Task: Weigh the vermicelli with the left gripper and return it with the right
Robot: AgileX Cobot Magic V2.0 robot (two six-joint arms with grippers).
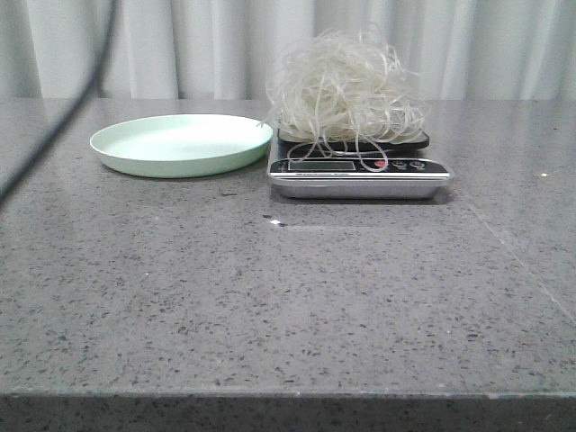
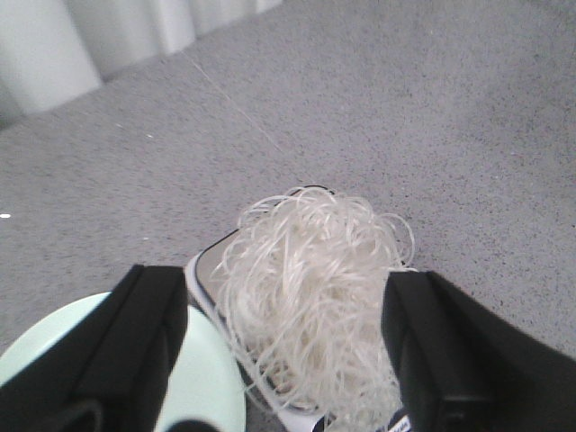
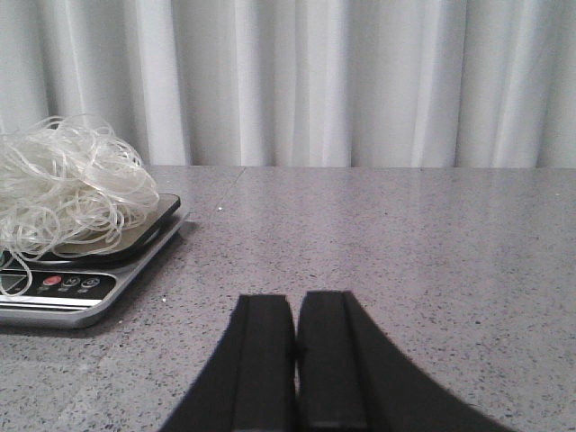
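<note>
The vermicelli [image 1: 346, 85], a fluffy tangle of thin white strands, rests on the black pan of a silver kitchen scale [image 1: 360, 173]. It also shows in the left wrist view [image 2: 315, 288] and the right wrist view [image 3: 63, 193]. The pale green plate [image 1: 180, 144] lies empty just left of the scale. My left gripper [image 2: 288, 306] hangs above the vermicelli with its jaws wide open, apart from the strands. My right gripper [image 3: 297, 310] is shut and empty, low over the table to the right of the scale [image 3: 81, 288]. Neither gripper shows in the front view.
A thin black cable [image 1: 54, 126] runs across the upper left of the front view. White curtains [image 1: 495, 45] close off the back of the grey speckled table [image 1: 288, 297]. The table's front edge is near the bottom of the front view.
</note>
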